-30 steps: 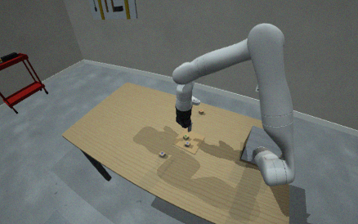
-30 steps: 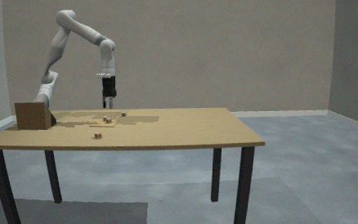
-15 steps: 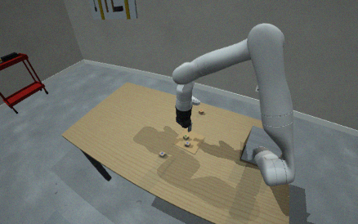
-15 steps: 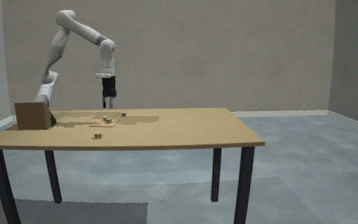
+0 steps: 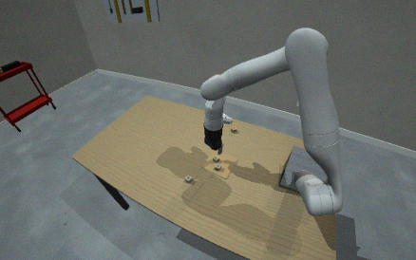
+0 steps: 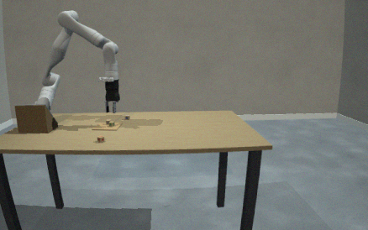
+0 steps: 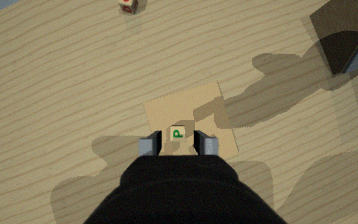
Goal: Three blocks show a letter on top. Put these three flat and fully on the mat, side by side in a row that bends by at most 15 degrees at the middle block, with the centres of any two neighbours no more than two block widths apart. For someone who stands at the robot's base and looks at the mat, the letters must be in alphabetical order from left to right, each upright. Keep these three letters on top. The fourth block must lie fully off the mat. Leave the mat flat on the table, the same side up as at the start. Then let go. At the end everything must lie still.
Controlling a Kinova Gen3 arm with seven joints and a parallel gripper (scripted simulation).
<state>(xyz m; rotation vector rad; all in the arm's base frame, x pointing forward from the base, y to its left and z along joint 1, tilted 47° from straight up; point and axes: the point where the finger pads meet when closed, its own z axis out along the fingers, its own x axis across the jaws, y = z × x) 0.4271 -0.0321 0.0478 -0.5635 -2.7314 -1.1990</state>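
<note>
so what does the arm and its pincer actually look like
A smooth, rounded pale grey arm of thick tubular links, with no loose cables showing. It ends in a matte black wrist housing and pincer with two short, square grey fingers. No markings visible.
</note>
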